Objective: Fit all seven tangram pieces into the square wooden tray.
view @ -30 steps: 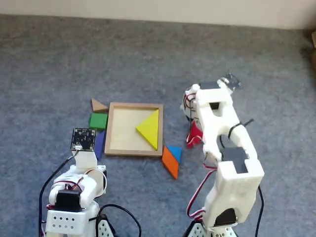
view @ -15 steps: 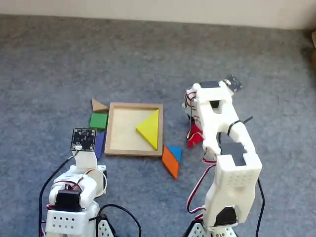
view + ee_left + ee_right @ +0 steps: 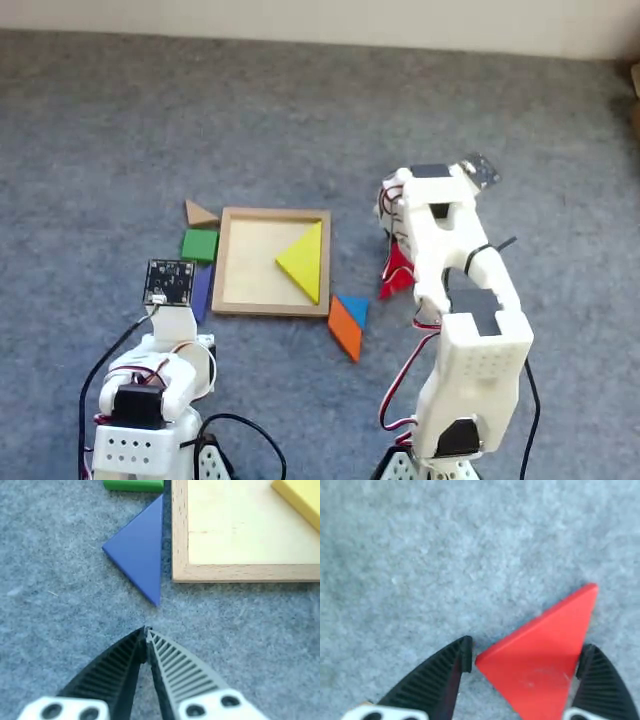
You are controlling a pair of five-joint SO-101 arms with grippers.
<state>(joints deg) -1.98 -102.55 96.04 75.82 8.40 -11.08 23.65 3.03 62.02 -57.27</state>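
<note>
Right hand (image 3: 526, 654): fingers apart, straddling the red triangle (image 3: 545, 640), one tip at a corner and the other along the opposite edge. Not clamped yet. The piece lies flat on the grey worktop (image 3: 420, 555), with bare felt ahead of the tips.

Change over the last second: in the high view the right arm has swung slightly, so more of the red triangle (image 3: 396, 272) shows from under it. I see no clear shift of the piece itself. My read is that the hand has been lining up on the piece and the pinch is next. Contact at a corner looks marginal, and the piece may pivot or squirt out when the fingers close.

Left hand (image 3: 146, 632): fingers together, holding nothing, parked low over the worktop and unchanged. Just ahead of its tips is the indigo triangle (image 3: 142, 555), its long edge against the outer rim of the tray (image 3: 225, 572). Beyond that is the green square (image 3: 132, 485), and farther still, in the high view, the brown triangle (image 3: 200, 214).

Tray contents are unchanged: only the yellow triangle (image 3: 305, 258), sitting on the side nearer the right arm. The orange piece (image 3: 343, 325) and small blue triangle (image 3: 355, 307) touch each other just off the tray corner, between the tray and the red triangle.

Status: one piece in, six out. This is early in the task.
</note>
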